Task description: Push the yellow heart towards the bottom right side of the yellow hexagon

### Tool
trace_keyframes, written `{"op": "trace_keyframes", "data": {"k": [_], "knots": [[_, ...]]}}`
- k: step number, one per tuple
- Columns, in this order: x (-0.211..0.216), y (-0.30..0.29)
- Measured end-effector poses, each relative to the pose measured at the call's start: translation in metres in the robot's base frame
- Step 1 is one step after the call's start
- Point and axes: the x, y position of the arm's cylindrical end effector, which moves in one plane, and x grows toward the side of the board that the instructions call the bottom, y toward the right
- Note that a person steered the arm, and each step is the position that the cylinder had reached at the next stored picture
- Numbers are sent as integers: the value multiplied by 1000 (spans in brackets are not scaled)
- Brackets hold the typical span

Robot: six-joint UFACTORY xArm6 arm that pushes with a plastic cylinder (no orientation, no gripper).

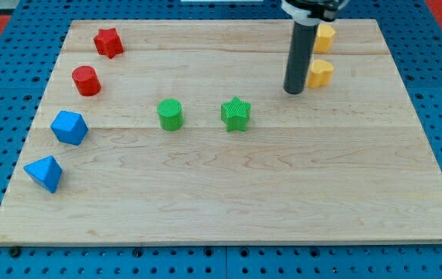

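In the camera view, my tip (294, 91) sits in the upper right of the frame, a bare rod that grasps nothing, just beside the left edge of the yellow heart (320, 74); I cannot tell whether they touch. The yellow hexagon (325, 36) lies just above the heart, partly hidden behind the rod, close to the top edge of the wooden board (229, 209). The heart already sits below the hexagon, so a short nudge up and toward the right looks like what remains. The risk, I judge, is an off-centre push that spins the heart upward into the hexagon and shifts it toward the board's top edge. To the right of both there is open wood before the board's right edge. The green star (236, 114), green cylinder (170, 114), and the red and blue blocks at the left stand well apart.
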Motion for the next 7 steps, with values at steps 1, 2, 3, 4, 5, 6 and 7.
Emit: {"op": "trace_keyframes", "data": {"k": [1,2,3,4,5,6,7], "knots": [[-39,29],[-79,46],[-58,60],[-37,68],[-40,84],[-64,84],[-89,84]]}}
